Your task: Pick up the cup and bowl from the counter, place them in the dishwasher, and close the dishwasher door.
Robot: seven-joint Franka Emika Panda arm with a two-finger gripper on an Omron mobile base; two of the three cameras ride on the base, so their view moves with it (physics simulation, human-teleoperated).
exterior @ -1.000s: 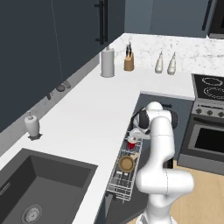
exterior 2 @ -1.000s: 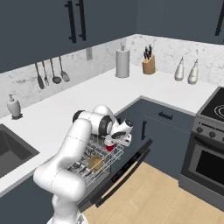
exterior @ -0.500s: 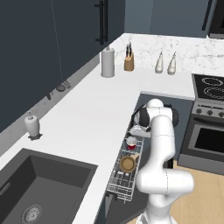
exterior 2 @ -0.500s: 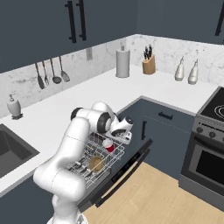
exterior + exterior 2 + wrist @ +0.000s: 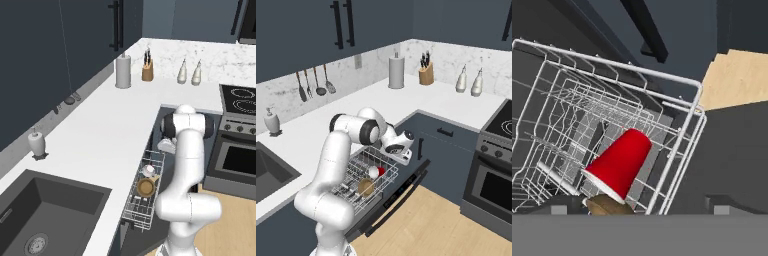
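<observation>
The cup (image 5: 619, 163) lies tipped on its side in the rack (image 5: 363, 170) of the dishwasher (image 5: 406, 182), touching the bowl (image 5: 366, 187) beside it. The pincer (image 5: 406, 156) hangs just above the rack, jaws spread wide, holding nothing.

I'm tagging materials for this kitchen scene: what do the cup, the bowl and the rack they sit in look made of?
The cup looks like smooth red plastic, uniform in colour with a white rim. The bowl appears wooden, tan-brown and matte, though it could be a wood-look finish. The dishwasher rack looks like thin light metal wire, possibly coated.
</observation>
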